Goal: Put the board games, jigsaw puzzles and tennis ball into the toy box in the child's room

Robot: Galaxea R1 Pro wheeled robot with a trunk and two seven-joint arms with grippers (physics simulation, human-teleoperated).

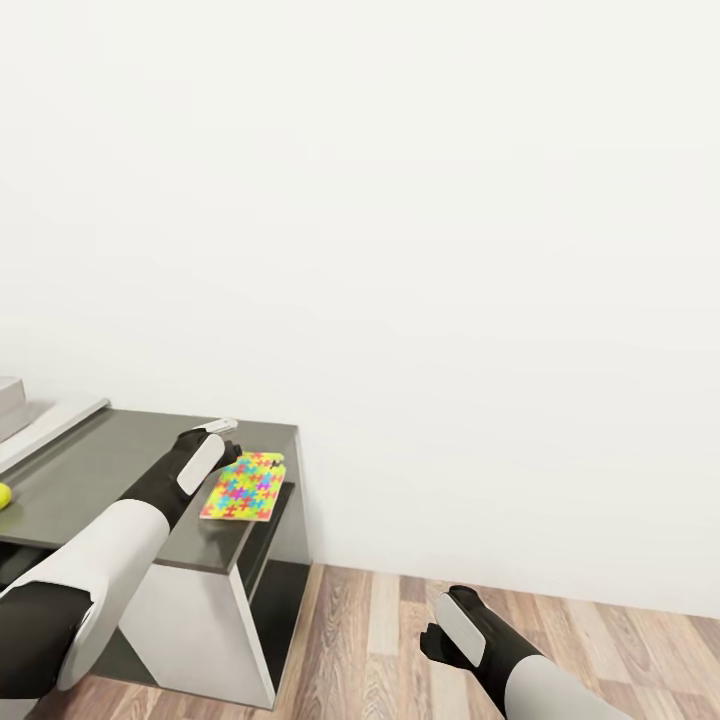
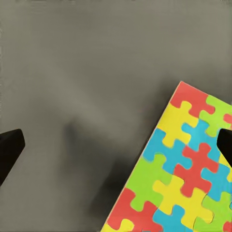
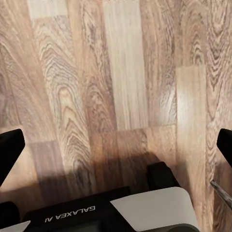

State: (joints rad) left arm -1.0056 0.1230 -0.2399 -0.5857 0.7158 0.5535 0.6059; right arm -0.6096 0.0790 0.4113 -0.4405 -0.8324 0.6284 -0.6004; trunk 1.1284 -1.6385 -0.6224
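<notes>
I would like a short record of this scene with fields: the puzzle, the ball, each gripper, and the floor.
jigsaw puzzle: lies flat on the dark grey cabinet top, near its front corner
tennis ball: on the same top, at the head view's left edge
left gripper: open, above the cabinet top, one finger over the puzzle's edge
right gripper: open, empty, over the wood floor

1. Cabinet top [image 1: 120, 470]: dark grey, matt, smooth.
2. Jigsaw puzzle [image 1: 243, 487]: flat card-like sheet w/ bright printed pieces, smooth.
3. Floor [image 1: 380, 640]: wood planks w/ visible grain, low sheen.
4. Wall [image 1: 450, 250]: plain white, matt.
</notes>
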